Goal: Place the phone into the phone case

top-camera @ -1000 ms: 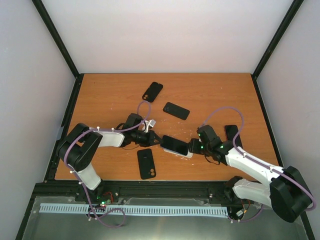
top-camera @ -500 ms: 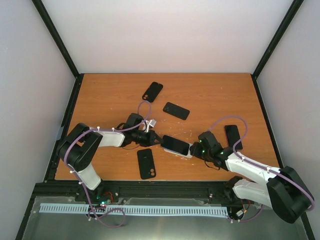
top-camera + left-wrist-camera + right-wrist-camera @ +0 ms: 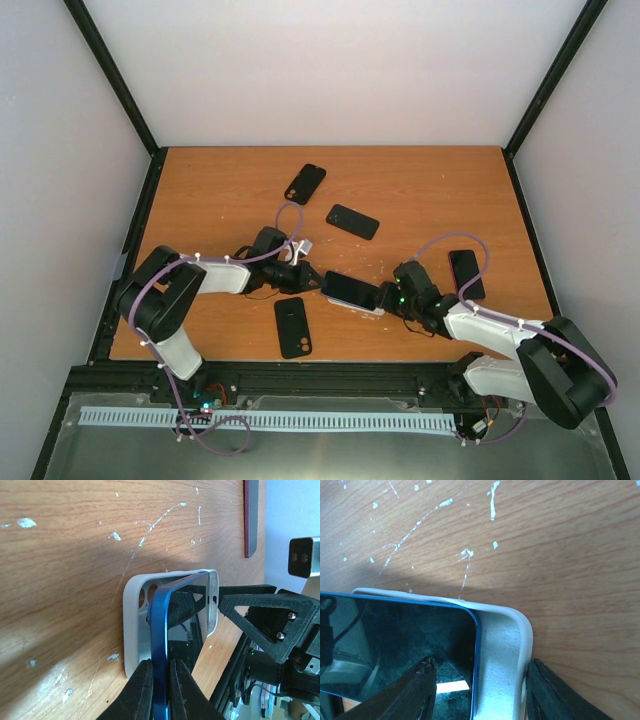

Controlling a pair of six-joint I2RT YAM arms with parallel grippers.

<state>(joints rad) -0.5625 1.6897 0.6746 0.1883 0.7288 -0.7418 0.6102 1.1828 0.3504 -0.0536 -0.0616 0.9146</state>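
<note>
**Item 1. Left claw** (image 3: 161, 667): clamped narrow on the near edge of the phone (image 3: 157, 615), one finger on each face.

**Item 2. Phone**: blue-rimmed, glass up. It lies slanted over the case (image 3: 131, 625). The end I pinch is raised clear of the case wall. The far end looks down inside, though I cannot tell if it is fully seated.

**Item 3. Case**: white, open side up, flat on the table (image 3: 60, 555), camera holes at my left claw's end.

**Item 4. Right claw** (image 3: 481, 664): jaws apart, straddling the far end. One finger is over the glass and the other is outside the case's end wall. I cannot tell whether either is pressing.

**Item 5. Dark slab** (image 3: 292, 326): phone or case, I cannot tell. It lies near the left claw on the near side, clear of the work.

**Handling note, as I judge it:** the step is seating, about halfway done.
- Use the right claw to brace the end wall so the case cannot skid.
- Lower the raised end with the left claw, keeping the blue rim parallel to the white walls.
- Release only once the corners are inside the lip, since my left fingers block the last of the drop.
- Then press flat from above.
- Forcing it while skewed may pop the far end out or drag the case along the wood.
</note>
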